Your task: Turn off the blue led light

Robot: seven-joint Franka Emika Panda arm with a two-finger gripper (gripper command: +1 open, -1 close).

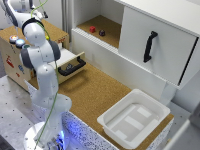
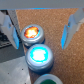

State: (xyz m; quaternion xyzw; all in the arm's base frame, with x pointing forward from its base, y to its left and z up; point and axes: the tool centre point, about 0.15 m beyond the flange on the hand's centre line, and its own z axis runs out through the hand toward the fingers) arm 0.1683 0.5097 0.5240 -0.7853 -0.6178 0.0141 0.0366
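Hovering above the lit domes, fingers spread wide.
Gripper [image 2: 42, 27] holds nothing; the blue led light [image 2: 39, 54] glows beside the red-orange dome [image 2: 31, 33].

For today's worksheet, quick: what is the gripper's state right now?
Gripper: open, holding nothing, fingers either side of the glowing orange-red dome light.

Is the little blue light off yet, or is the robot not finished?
Not finished. Already done: the arm has got above the buttons, and the wrist view shows the claw open over them. In hand: lining up; it seems nearer the orange light than the blue led light. Left: the blue light glows brightly, so it must be pressed to switch off.
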